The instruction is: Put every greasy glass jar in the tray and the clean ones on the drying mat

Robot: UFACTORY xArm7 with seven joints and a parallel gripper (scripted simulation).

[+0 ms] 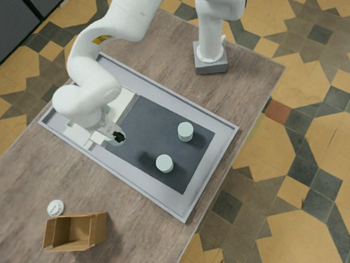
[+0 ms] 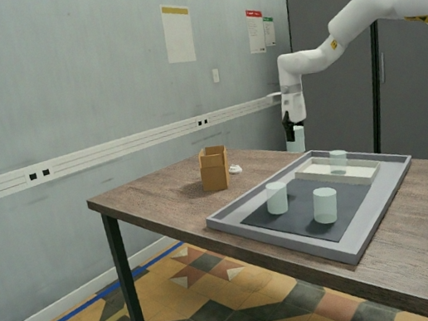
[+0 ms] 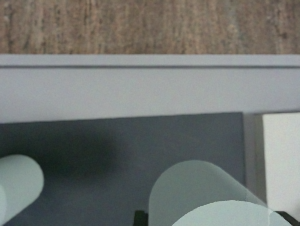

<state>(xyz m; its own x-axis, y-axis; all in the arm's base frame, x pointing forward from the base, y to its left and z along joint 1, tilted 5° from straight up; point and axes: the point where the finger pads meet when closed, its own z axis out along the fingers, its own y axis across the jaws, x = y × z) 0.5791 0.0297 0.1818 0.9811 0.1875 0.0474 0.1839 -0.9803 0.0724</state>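
My gripper is shut on a pale green glass jar, held upright in the air near the mat's edge beside the tray. The cream tray holds one upright jar, partly hidden by the arm in the top view. On the dark mat stand two upright jars: one nearer the cardboard box, the other nearer the robot base. No grease is visible.
A grey raised rim surrounds mat and tray. An open cardboard box and a small white round object stand on the wooden table outside it.
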